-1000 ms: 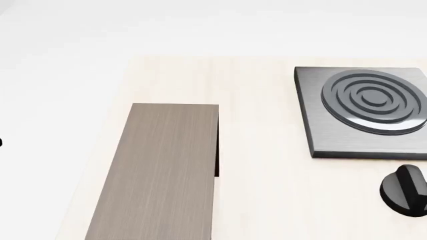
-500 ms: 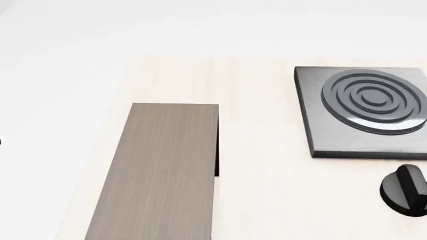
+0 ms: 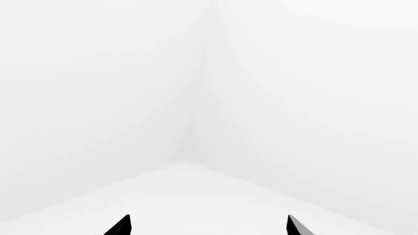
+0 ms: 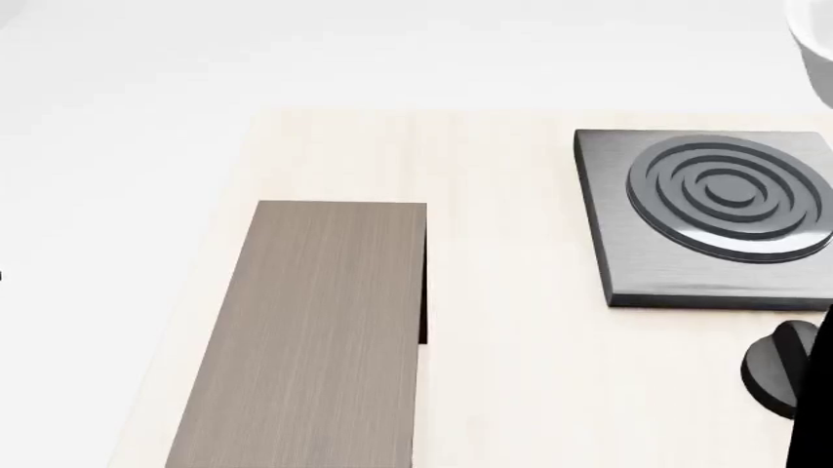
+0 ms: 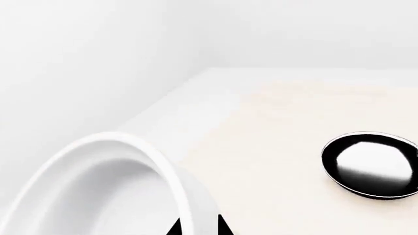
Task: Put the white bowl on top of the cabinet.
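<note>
The white bowl [image 5: 111,186] fills the near part of the right wrist view, its glossy rim running between the two black fingertips. My right gripper [image 5: 199,227] is shut on that rim. In the head view only a sliver of the white bowl [image 4: 817,49] shows at the top right edge, far right of the cabinet [image 4: 319,331], a long grey-brown box whose flat top is bare. My left gripper [image 3: 207,226] is open with nothing between its fingers, facing a white room corner.
A grey square stove plate [image 4: 709,214] with rings lies at the right of the pale wooden table [image 4: 508,390], with a black knob [image 4: 778,369] in front of it. A black frying pan [image 5: 372,164] sits on the table beyond the bowl.
The white bowl's edge has come into the head view at the top right. A dark strip has appeared at the lower right edge, covering part of the knob.
</note>
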Motion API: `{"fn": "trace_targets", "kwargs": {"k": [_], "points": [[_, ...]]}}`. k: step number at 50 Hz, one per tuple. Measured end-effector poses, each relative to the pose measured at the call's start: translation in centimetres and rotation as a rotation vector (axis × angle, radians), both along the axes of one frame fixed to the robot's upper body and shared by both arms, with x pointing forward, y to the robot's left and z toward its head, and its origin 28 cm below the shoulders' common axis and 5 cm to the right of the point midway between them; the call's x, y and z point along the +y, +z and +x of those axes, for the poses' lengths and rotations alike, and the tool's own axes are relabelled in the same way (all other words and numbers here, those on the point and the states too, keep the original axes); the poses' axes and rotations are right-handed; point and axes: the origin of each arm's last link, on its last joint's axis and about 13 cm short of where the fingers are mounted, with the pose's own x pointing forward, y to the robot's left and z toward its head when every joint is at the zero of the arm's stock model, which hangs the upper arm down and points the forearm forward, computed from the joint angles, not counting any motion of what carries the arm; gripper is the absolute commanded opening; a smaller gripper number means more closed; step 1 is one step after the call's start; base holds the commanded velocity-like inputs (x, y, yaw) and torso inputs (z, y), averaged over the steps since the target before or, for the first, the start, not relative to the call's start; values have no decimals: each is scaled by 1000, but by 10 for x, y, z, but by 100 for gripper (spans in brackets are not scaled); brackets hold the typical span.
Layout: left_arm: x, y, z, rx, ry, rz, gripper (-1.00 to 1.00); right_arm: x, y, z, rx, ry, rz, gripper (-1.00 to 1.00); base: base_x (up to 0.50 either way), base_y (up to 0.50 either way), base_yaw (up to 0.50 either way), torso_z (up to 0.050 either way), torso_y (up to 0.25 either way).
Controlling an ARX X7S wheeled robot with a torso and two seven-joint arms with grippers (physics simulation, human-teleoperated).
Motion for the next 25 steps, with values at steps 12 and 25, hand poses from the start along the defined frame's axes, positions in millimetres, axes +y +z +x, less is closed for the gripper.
{"fn": "trace_targets", "kwargs": {"k": [12, 25], "points": [[0, 0, 0, 0, -1, -1, 100, 30, 10, 7, 16, 232, 65, -100, 0, 0, 0, 0, 1], [0, 0, 0, 1, -1, -3, 100, 50, 12, 8, 37, 434, 92, -100, 0, 0, 0, 0, 1]]}}
